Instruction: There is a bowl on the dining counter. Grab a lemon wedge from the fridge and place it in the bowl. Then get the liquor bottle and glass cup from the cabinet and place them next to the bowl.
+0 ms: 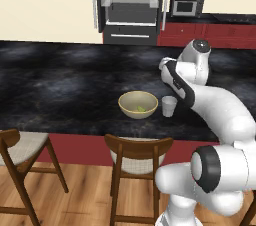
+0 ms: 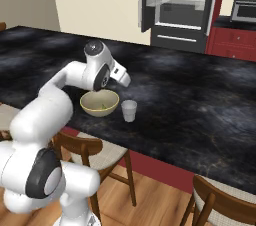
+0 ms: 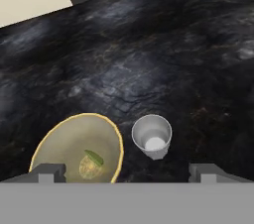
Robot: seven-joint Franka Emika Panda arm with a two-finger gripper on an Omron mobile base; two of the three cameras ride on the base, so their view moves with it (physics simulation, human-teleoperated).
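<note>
Glass cup [image 3: 152,142] upright just beside bowl [image 3: 59,141] holding lemon wedge [image 3: 94,157].

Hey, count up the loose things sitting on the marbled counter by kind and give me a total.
Bowl: 1
Lemon wedge, inside the bowl: 1
Glass cup, beside the bowl: 1
Total: 3

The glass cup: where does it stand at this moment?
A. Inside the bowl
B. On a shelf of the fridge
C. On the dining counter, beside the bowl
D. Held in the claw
C: the glass cup stands upright on the dining counter, just beside the bowl that holds the lemon wedge, and the claw above it is open and holds nothing.
</note>
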